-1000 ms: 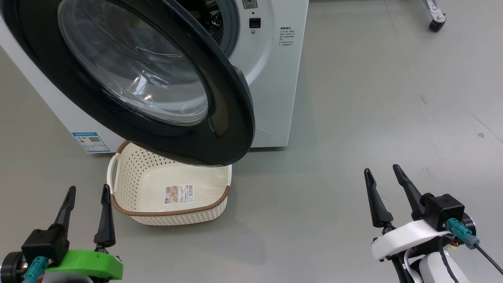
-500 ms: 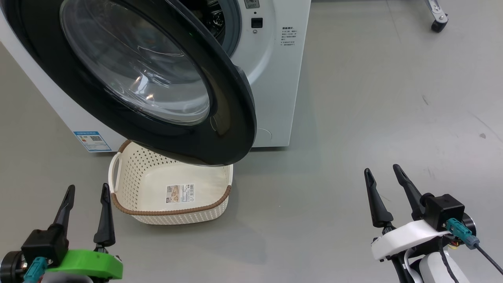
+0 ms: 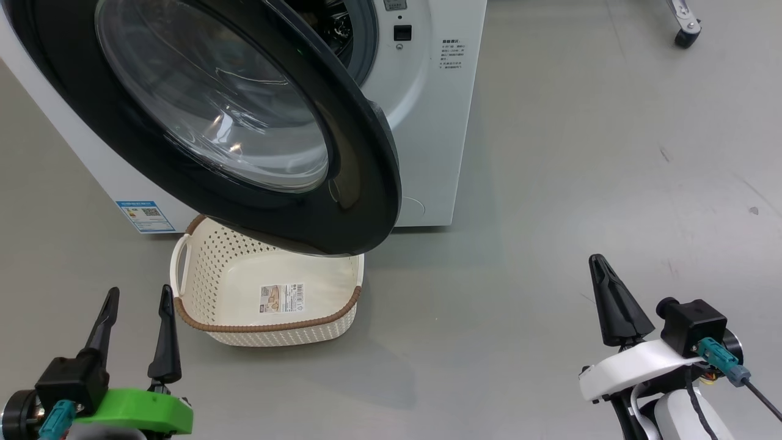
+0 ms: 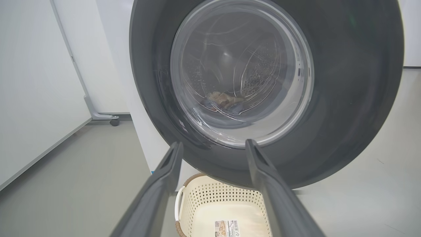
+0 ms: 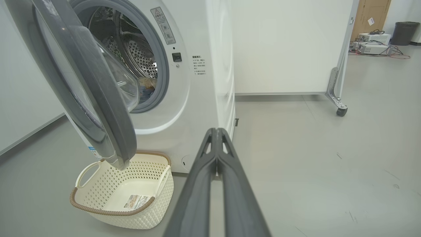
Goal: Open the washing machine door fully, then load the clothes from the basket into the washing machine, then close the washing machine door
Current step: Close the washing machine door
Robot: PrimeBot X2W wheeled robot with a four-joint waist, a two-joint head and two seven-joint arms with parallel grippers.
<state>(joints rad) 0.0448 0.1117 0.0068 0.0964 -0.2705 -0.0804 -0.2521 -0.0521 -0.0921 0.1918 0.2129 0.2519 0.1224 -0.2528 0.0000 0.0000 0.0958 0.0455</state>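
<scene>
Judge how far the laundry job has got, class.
Done: the basket is empty and the clothes lie inside the washing machine. In hand: nothing; the right gripper is shut empty, the left gripper open. Left: shutting the washing machine door, standing open.

This looks like a lab or test room rather than a home. The washing machine [image 5: 204,98] stands free on a bare grey floor [image 5: 312,148], backed by plain white partition panels [image 5: 286,46] on metal feet with castors [image 5: 341,111]. In the far corner, electronic boxes [image 5: 370,47] and loose cables [image 5: 394,55] lie on the floor beside a black bin [image 5: 403,33].
</scene>
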